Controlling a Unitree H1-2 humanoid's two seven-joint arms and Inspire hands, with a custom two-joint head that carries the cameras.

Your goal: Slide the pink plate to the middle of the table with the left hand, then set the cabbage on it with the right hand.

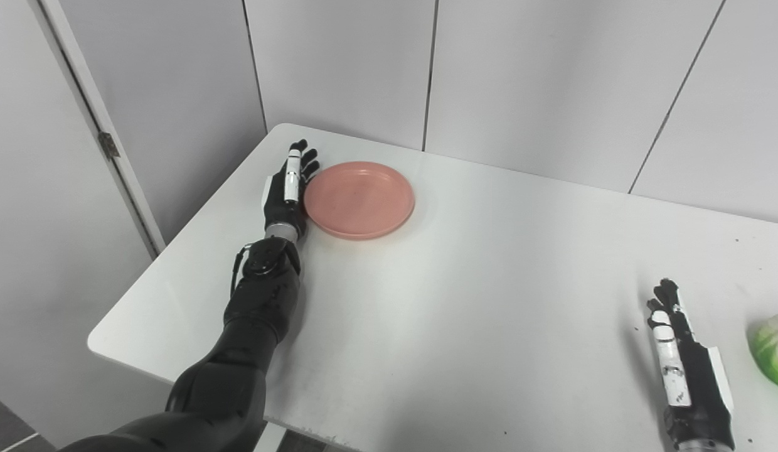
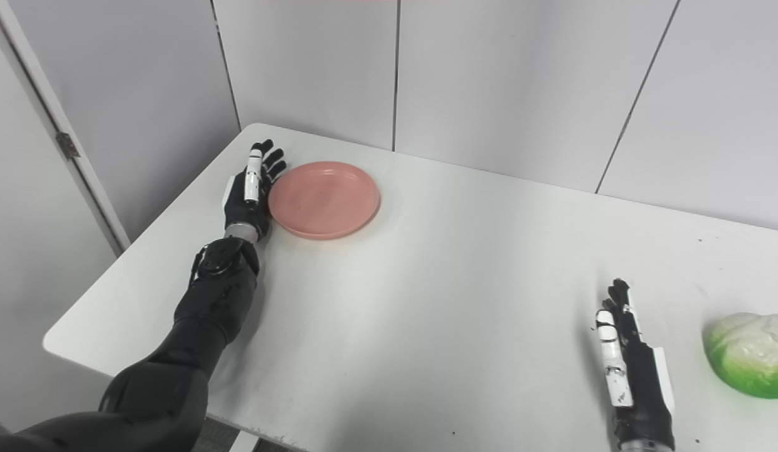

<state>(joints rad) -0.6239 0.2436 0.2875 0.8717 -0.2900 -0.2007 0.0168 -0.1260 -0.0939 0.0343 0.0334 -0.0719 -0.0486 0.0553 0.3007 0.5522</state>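
The pink plate (image 1: 359,198) lies flat near the table's far left corner. My left hand (image 1: 287,191) is open, set on edge with its fingers straight, and rests against the plate's left rim. The cabbage (image 2: 750,353), white and green, lies on the table at the near right; the left eye view (image 1: 775,349) shows only its left part at the frame edge. My right hand (image 2: 627,361) is open and empty, fingers straight, on the table just left of the cabbage and apart from it.
The white table (image 1: 489,282) has a rounded far left corner and a near edge running along the bottom left. Grey wall panels stand close behind it. A door frame with a hinge (image 1: 108,144) is at the left.
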